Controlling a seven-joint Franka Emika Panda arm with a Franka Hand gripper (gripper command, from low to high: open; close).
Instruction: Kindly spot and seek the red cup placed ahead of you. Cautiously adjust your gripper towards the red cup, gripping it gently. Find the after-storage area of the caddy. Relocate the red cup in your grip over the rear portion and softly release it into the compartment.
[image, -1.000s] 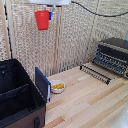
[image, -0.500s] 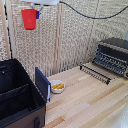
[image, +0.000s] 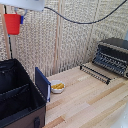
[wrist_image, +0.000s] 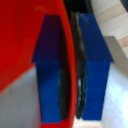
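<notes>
The red cup (image: 12, 23) hangs high in the exterior view's upper left, held by its rim in my white gripper (image: 21, 19). It is well above the black caddy (image: 20, 102), over its far part. The caddy stands open at the lower left, and its inner dividers show. In the wrist view the two dark-blue fingers (wrist_image: 50, 65) pinch the cup's red wall (wrist_image: 22, 45) between them, with the gripper (wrist_image: 73, 70) shut on it.
A flat blue panel (image: 42, 84) leans against the caddy's right side. A small white bowl with yellow contents (image: 57, 86) sits beside it on the wooden table (image: 90, 105). A dark toaster oven (image: 112, 55) and a wire rack (image: 95, 73) stand at the right.
My gripper has carried the red cup toward the exterior view's left, from above the blue panel to above the caddy. The cup stays gripped.
</notes>
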